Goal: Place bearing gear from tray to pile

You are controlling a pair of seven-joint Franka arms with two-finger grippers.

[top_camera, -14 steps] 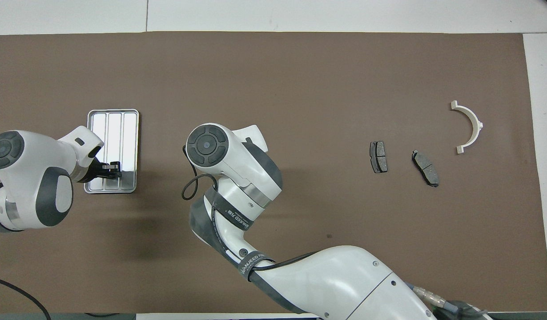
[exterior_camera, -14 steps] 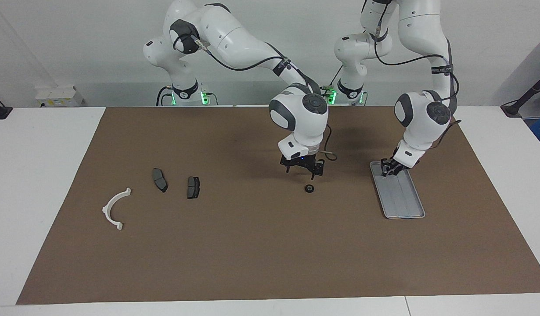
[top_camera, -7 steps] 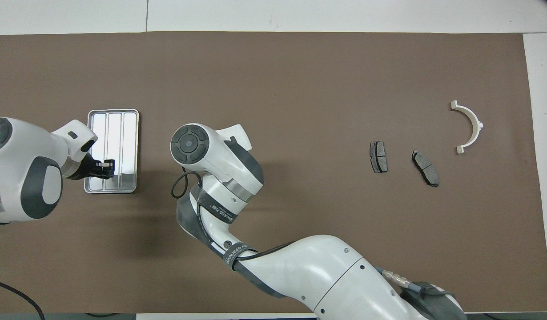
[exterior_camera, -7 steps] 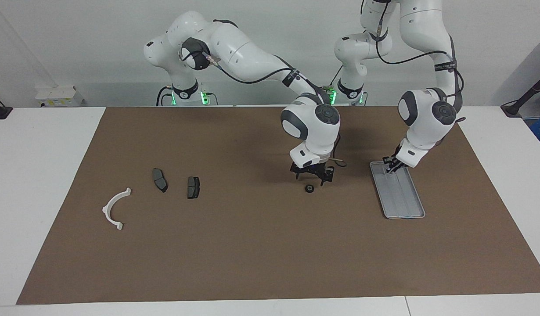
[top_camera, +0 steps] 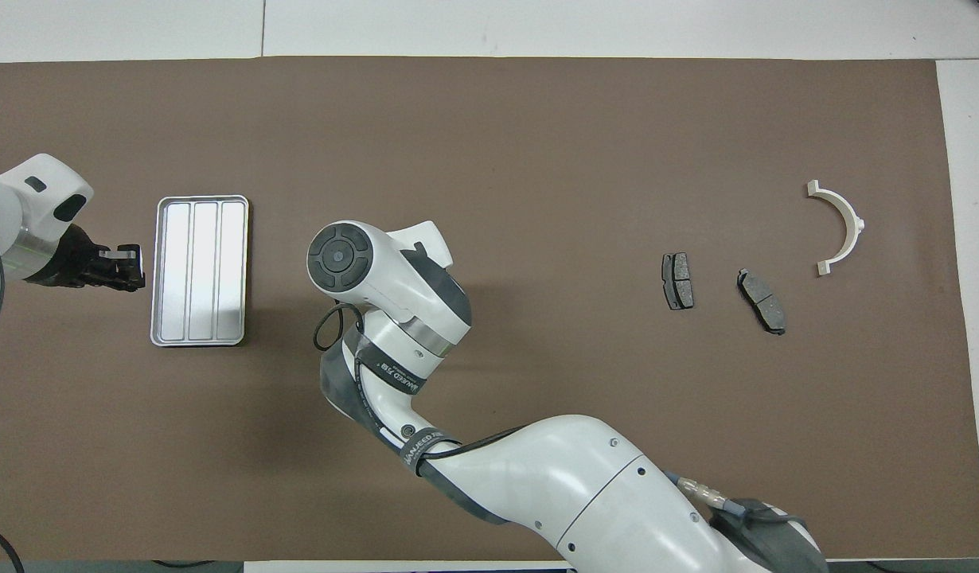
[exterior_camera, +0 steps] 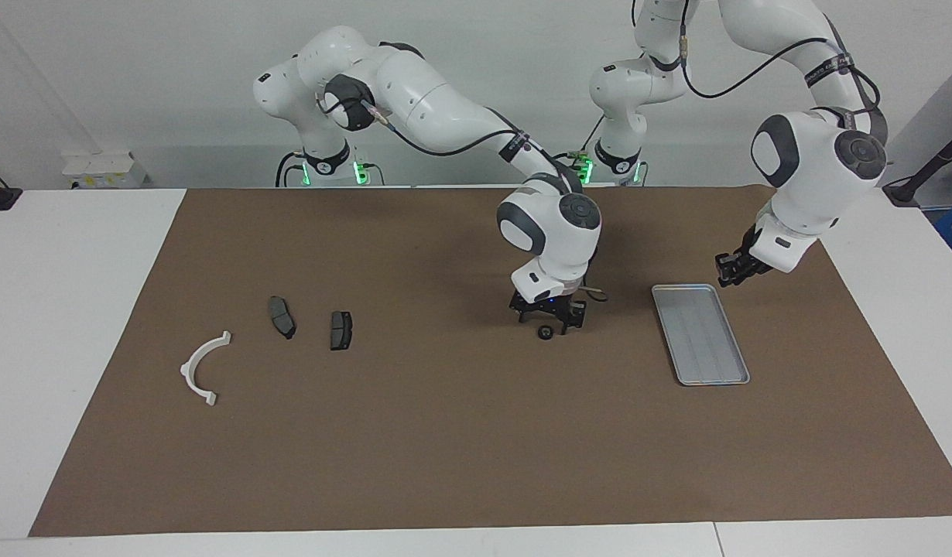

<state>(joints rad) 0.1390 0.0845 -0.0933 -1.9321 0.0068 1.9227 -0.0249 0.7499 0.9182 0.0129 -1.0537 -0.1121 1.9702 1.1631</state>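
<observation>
The bearing gear (exterior_camera: 546, 333), a small dark ring, lies on the brown mat midway along the table, beside the tray and not on it. My right gripper (exterior_camera: 549, 320) hangs open just over it, a finger on each side; in the overhead view the right wrist hides the gear. The silver grooved tray (exterior_camera: 700, 333) (top_camera: 199, 270) holds nothing. My left gripper (exterior_camera: 733, 271) (top_camera: 130, 267) is shut and raised over the mat beside the tray. The pile lies toward the right arm's end: a white half-ring bracket (exterior_camera: 201, 370) (top_camera: 840, 227) and two dark brake pads (exterior_camera: 282, 316) (exterior_camera: 340, 329).
The brown mat (exterior_camera: 445, 433) covers most of the white table. A small white box (exterior_camera: 104, 169) stands off the mat at the table's corner near the right arm's base.
My left gripper has shut, lifted off the tray and drawn away toward the left arm's end. My right gripper has come down closer over the bearing gear.
</observation>
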